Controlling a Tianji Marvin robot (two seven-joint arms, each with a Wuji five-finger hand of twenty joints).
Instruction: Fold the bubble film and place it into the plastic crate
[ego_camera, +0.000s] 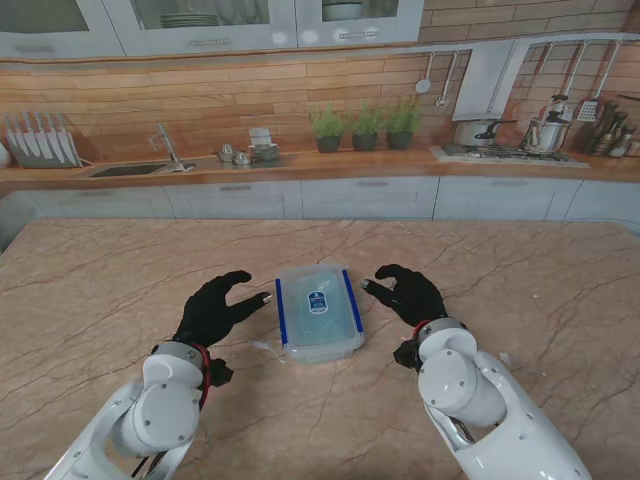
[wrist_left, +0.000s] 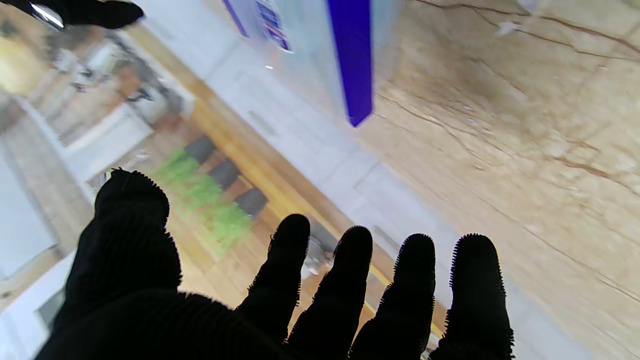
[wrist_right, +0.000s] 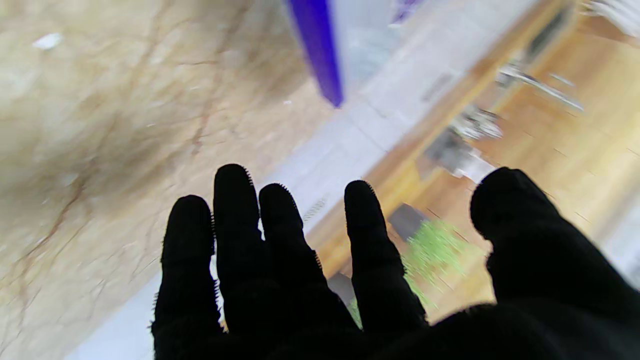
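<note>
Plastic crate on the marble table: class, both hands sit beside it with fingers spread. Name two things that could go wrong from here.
1. The crate looks closed by a lid with blue clips, and no bubble film is clearly visible, so it cannot be confirmed packed or loose.
2. The left hand and right hand are open close to either side; a sideways move might push the crate across the smooth table.

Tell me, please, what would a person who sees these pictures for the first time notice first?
The eye goes first to the clear plastic crate with blue side clips and a blue label, in the middle of the marble table. Two black gloved hands flank it with fingers spread, holding nothing: the left hand on its left and the right hand on its right.
</note>
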